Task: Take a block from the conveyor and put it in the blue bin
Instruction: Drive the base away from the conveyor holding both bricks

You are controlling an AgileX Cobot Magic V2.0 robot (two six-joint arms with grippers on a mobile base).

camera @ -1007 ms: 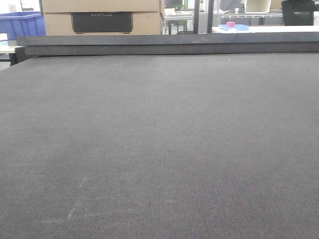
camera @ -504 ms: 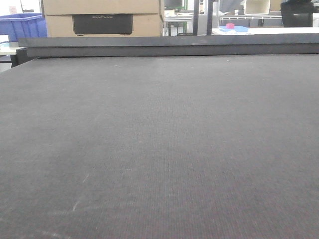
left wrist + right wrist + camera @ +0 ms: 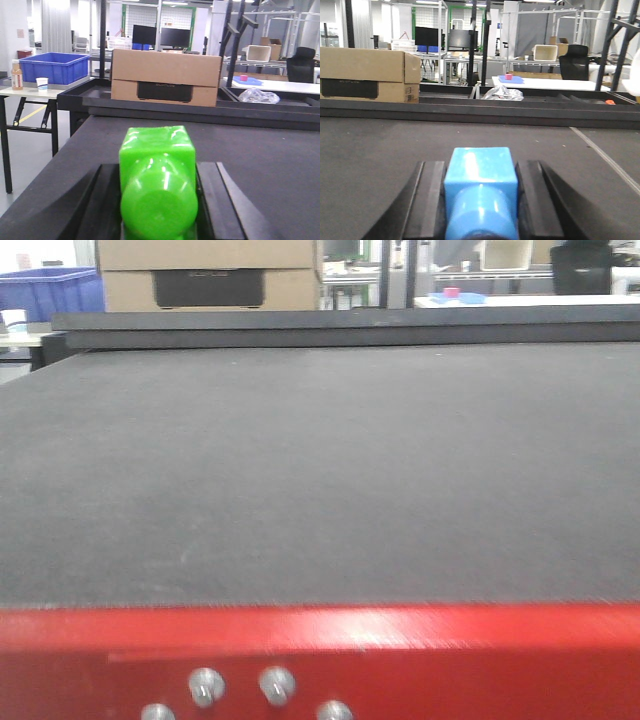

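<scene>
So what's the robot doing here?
It has a block in each claw. The left claw grips a green block, and the right claw grips a blue block. The grey conveyor stretches out in front of both. The blue bin sits on a table off to the left, and the green block isn't in it yet.

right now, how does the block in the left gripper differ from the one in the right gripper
The green block in the left gripper is bright green; the blue block in the right gripper is light blue. The green block looks glossy, its far edge bumpy; the blue block looks duller, its far edge straight. Both are gripped with a round stud facing the camera.
</scene>
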